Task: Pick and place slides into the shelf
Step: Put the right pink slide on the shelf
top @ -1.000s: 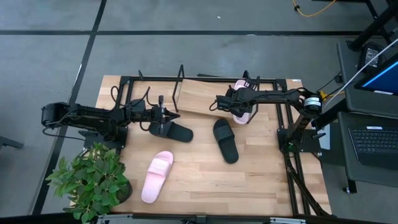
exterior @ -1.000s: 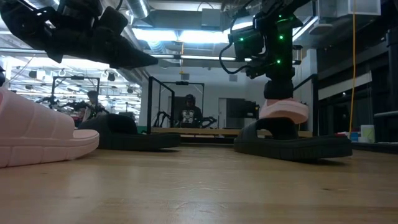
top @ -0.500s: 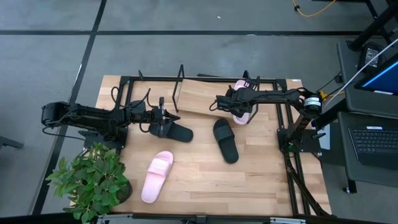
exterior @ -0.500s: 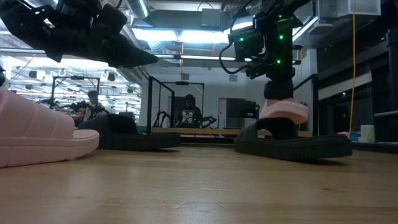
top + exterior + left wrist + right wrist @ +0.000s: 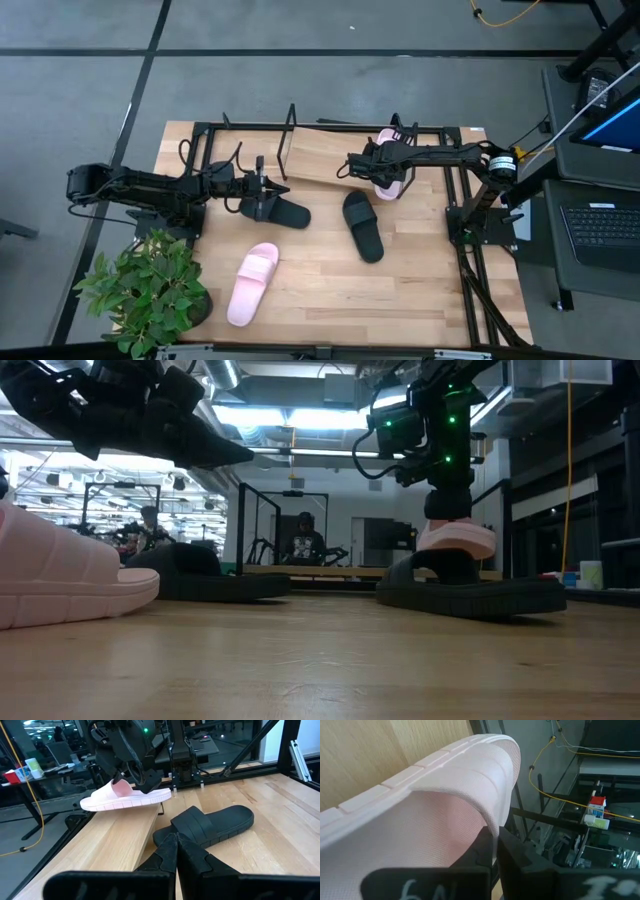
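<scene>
Left gripper: fingers together, empty, high above a black foam slide at the table's left-centre.
Right gripper: fingers together, clamped on the strap of a pale pink foam slide, held at the right end of the tilted light wooden shelf.
Second black slide: flat on the wooden tabletop, centre.
Second pink slide: on the tabletop, beside the potted green plant.

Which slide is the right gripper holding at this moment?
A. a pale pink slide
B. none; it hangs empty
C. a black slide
A: the right gripper is shut on the strap of a pale pink slide at the right end of the shelf.
</scene>
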`<state>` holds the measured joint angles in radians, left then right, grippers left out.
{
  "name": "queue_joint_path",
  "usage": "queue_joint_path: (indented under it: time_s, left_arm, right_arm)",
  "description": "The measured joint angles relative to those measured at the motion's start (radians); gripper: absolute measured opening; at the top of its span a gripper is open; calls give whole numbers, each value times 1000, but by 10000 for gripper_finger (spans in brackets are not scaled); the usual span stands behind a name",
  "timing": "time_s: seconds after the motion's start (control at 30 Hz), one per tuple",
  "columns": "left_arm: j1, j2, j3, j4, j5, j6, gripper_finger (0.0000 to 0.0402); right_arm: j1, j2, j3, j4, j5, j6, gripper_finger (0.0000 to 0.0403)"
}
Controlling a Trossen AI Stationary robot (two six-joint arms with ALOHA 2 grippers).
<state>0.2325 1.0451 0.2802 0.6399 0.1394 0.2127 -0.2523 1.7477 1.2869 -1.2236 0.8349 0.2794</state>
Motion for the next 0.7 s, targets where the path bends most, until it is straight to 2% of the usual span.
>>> queue_joint_path:
  time_s: [0.7]
  left_arm:
    - [0,0,0,0,0,0,0]
  right_arm:
    - [0,0,-1,18,-6,4,10]
